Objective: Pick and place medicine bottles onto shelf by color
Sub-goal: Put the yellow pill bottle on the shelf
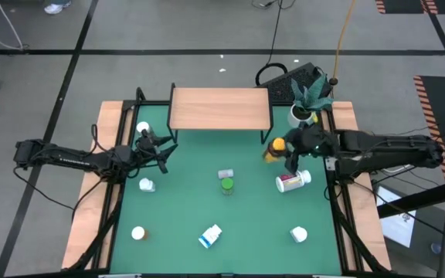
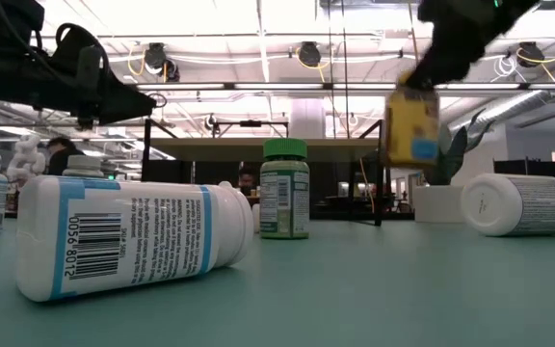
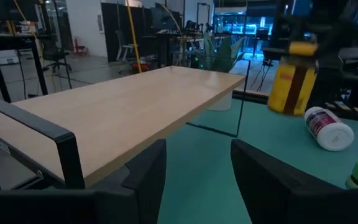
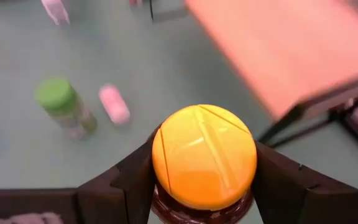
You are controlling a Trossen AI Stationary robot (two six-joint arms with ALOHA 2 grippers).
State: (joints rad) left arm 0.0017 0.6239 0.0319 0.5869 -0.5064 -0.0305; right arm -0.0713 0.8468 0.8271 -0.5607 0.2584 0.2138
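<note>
the right gripper (image 1: 284, 151) is clamped on the amber bottle (image 1: 275, 148) at its yellow cap, held upright, clear of the table, right of centre in the high view. the shelf (image 1: 219, 107) lies just up and left of it, long axis running left-right, its top bare. the left gripper (image 1: 159, 147) hovers near the shelf's left end, fingers parted and empty. the bottle looks dark amber with a yellow label.

Two slim black jointed arms (image 1: 68, 158) trailing black cables.
</note>
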